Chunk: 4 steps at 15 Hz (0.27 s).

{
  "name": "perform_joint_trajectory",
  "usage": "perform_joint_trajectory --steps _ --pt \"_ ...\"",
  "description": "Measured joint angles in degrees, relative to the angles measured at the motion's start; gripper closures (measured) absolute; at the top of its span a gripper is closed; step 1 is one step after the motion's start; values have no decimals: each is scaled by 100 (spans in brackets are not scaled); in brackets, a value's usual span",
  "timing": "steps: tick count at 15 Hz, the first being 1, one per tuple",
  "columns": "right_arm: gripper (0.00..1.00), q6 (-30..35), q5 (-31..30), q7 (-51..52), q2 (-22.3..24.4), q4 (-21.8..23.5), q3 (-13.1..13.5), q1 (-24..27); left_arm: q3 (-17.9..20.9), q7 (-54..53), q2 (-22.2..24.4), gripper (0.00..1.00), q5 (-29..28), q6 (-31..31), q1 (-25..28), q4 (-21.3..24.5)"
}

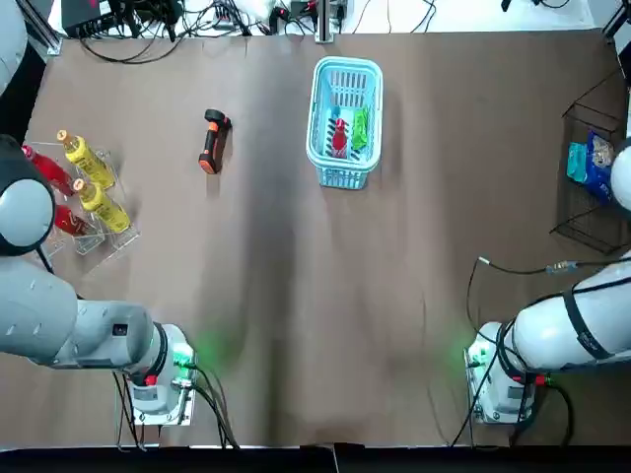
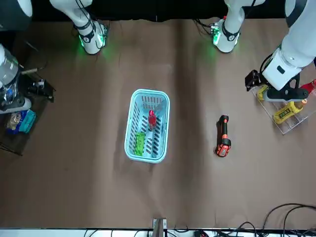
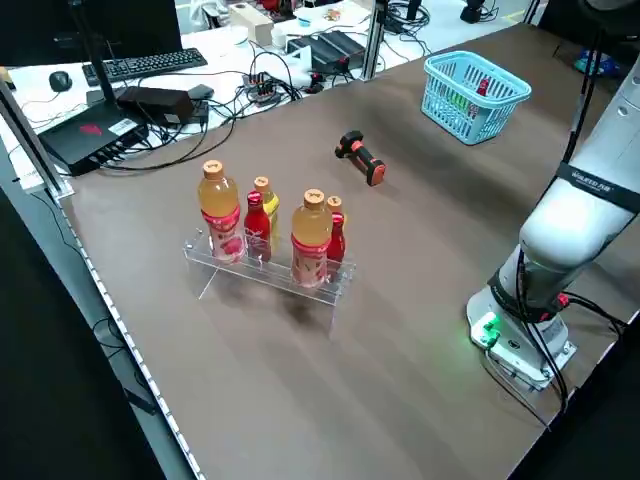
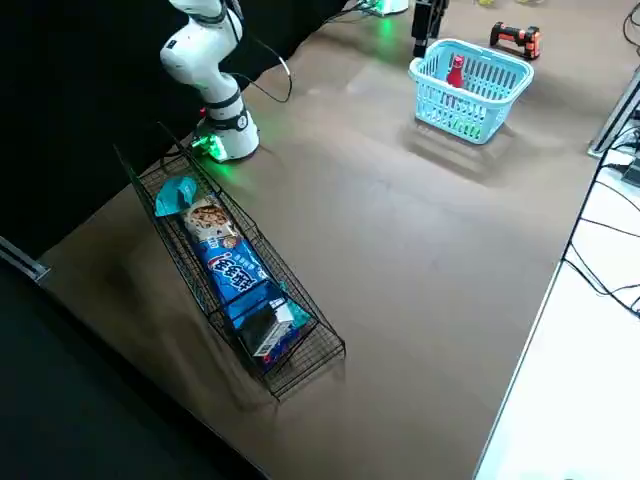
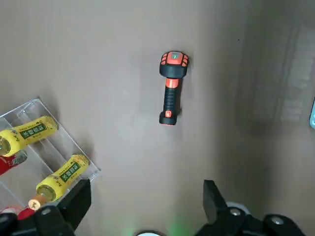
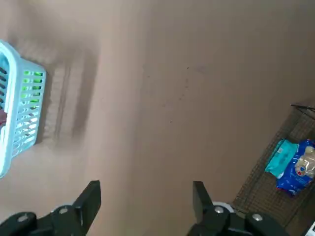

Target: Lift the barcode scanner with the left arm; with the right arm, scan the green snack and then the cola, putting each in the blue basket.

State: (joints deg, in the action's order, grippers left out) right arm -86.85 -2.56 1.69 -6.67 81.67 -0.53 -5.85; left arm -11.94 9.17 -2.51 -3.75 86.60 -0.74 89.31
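The black and orange barcode scanner (image 1: 211,141) lies flat on the brown table, left of the blue basket (image 1: 321,99); nothing holds it. Inside the basket lie the red cola (image 1: 339,136) and the green snack (image 1: 361,128), side by side. My left gripper (image 5: 145,199) hangs open and empty high above the table's left side, near the bottle rack, with the scanner (image 5: 170,88) well ahead of it. My right gripper (image 6: 146,196) is open and empty too, raised over the right side; the basket (image 6: 22,73) shows at the edge of its view.
A clear rack (image 1: 110,236) of yellow and red bottles stands at the left edge. A black wire rack (image 1: 582,222) with blue snack packets sits at the right edge. Cables and equipment run along the far edge. Both arm bases glow green at the near edge.
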Motion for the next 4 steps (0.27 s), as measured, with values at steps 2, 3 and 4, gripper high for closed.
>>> perform_joint_trajectory --steps 2,3,4 --pt "9 -138 119 -1 247 365 45 -21 0 0 2 0 0 -12 0 -1" --pt "1 -187 148 0 335 511 74 -17 0 0 9 0 0 -29 1 -4" --pt "0 -221 161 0 388 620 102 -14 0 0 21 0 0 -44 1 -6"
